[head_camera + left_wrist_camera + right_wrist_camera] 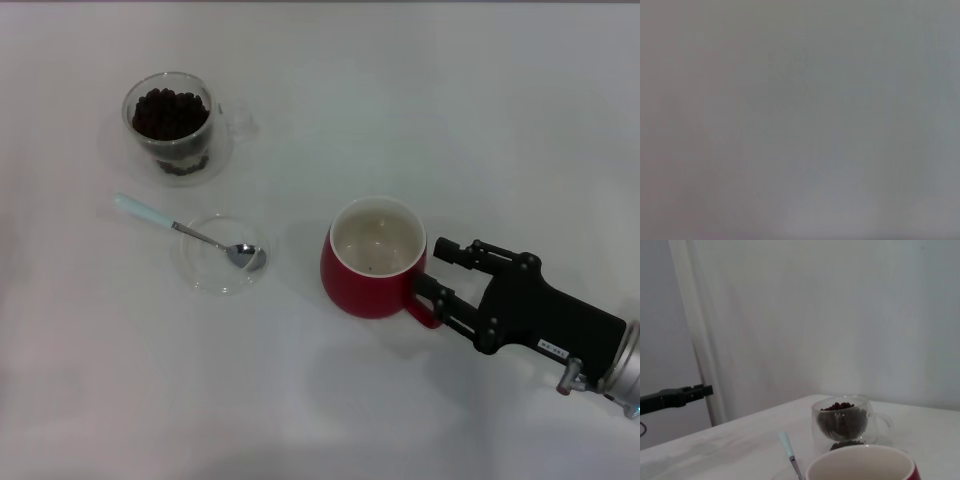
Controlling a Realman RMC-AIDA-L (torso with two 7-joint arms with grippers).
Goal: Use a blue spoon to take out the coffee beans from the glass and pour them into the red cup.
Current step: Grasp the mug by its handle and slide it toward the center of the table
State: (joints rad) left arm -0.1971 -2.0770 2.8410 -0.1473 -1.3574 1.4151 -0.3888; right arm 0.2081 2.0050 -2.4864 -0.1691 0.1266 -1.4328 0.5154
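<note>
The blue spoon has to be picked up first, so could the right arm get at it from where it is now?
Probably not directly: the right gripper sits at the red cup's handle, and the cup stands between it and the blue spoon on the glass dish.

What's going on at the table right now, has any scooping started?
Not yet, by the look of it. The right gripper is at the handle of the red cup, one finger on each side of the loop, open around it rather than clamped. The cup looks nearly empty inside. The blue spoon lies untouched, its bowl resting in a small clear glass dish. The glass is full of coffee beans. The left gripper is in view only at the left edge of the right wrist picture.
</note>
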